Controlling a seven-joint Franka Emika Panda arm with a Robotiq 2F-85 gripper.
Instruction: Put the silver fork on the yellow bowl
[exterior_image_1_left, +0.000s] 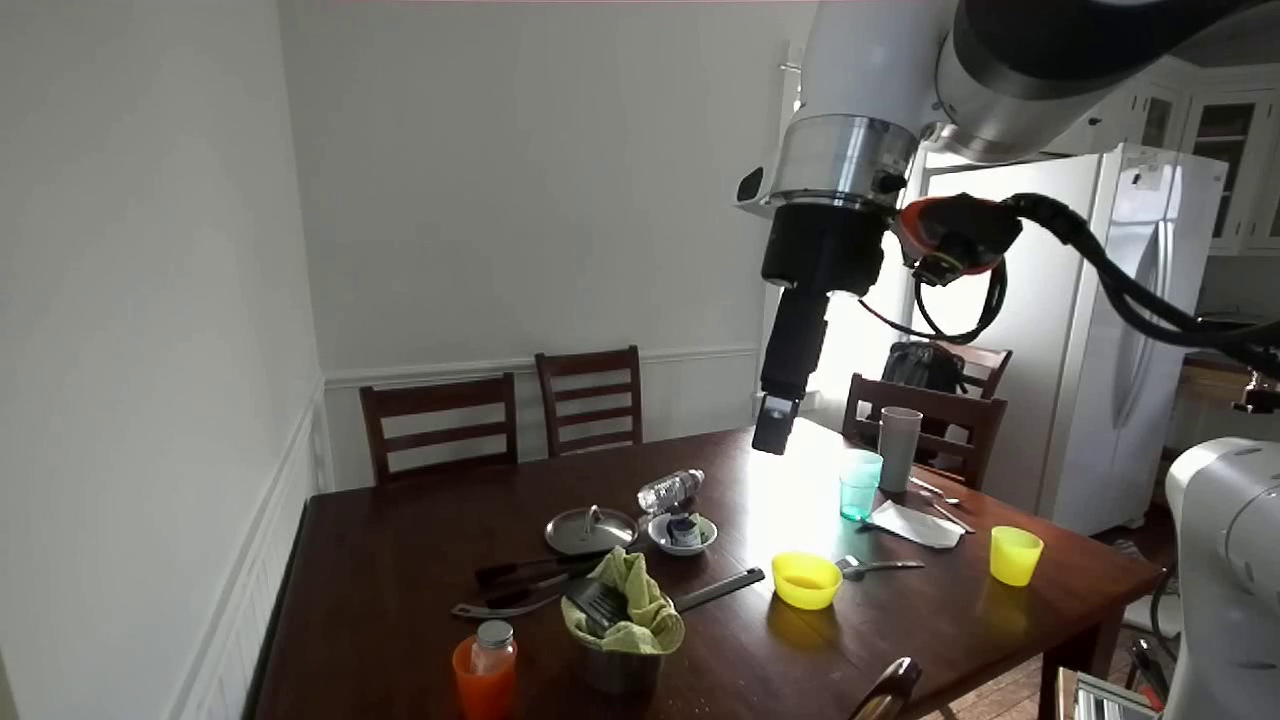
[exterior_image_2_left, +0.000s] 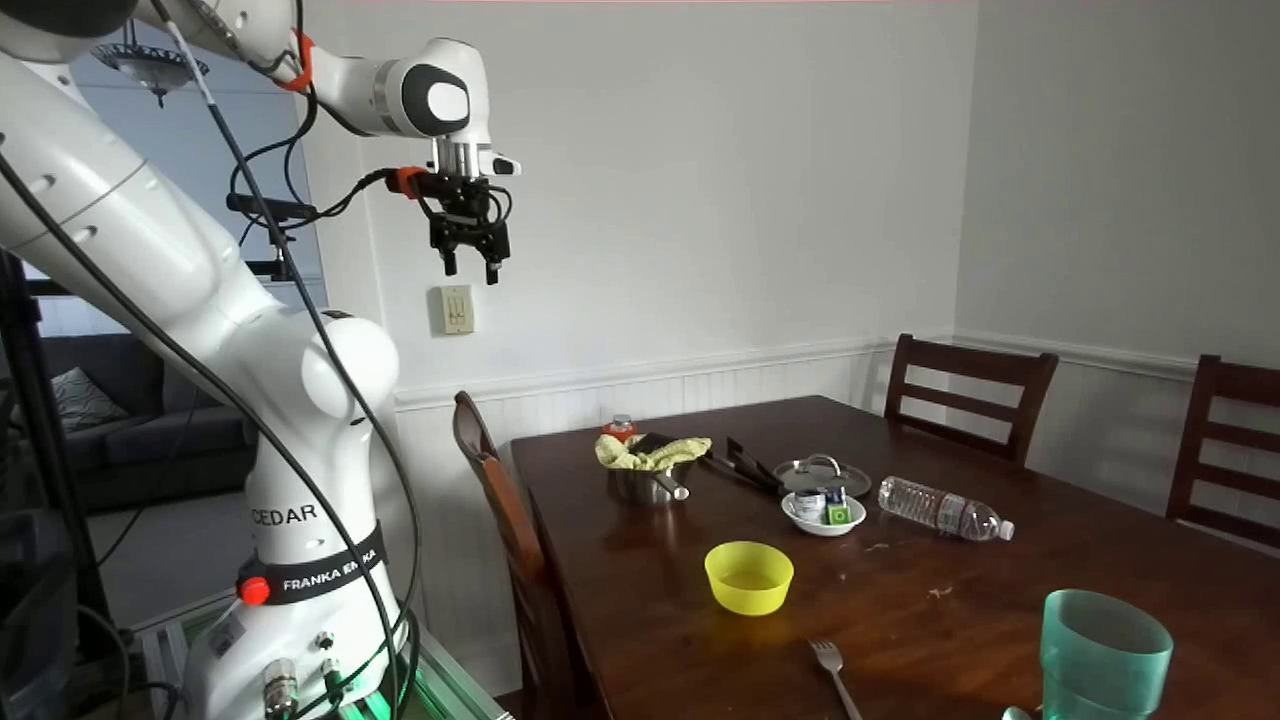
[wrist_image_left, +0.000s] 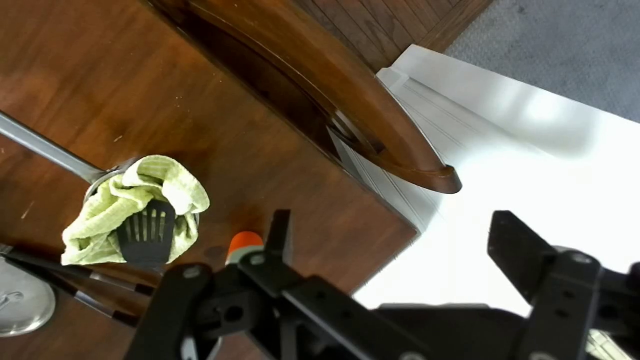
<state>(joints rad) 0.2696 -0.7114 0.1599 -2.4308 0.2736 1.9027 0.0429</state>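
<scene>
**My end effector (exterior_image_2_left: 471, 268) hangs high with nothing in it, well away from the silver fork (exterior_image_2_left: 839, 680)**

In an exterior view, my two fingers (exterior_image_2_left: 492, 271) stand apart, gripping nothing. Far below them and off to one side, the fork lies flat on the dark wooden desk (exterior_image_2_left: 920, 640), near the yellow bowl (exterior_image_2_left: 750, 602). It looks thin: too shallow a descent and I would likely grip air; too deep, and I would scrape the desk.

In an exterior view, the fork's tines (exterior_image_1_left: 848, 566) sit just beside the bowl, below and beyond my end effector. A finger landing there could nudge or tip the bowl, which I judge light; the handle (exterior_image_1_left: 895, 565) seems the safer hold. Past the fork stands a taller yellow cup (exterior_image_1_left: 1015, 556), which a hasty aim might take for the bowl. The fork also looks longer than the bowl is wide, so released off-balance it may slide out.

In the wrist view, neither fork nor bowl appears. My spread fingers frame the desk's corner and a washed-out white wall (wrist_image_left: 465, 240); ahead of them curves a wooden chair (wrist_image_left: 357, 102). Well below one finger is an orange cup (wrist_image_left: 245, 239), partly hidden, and past it a pale green cloth (wrist_image_left: 102, 220) under a black spatula (wrist_image_left: 145, 251). Dropping straight down would risk the cup or the desk's edge, because I am not above the fork.
</scene>
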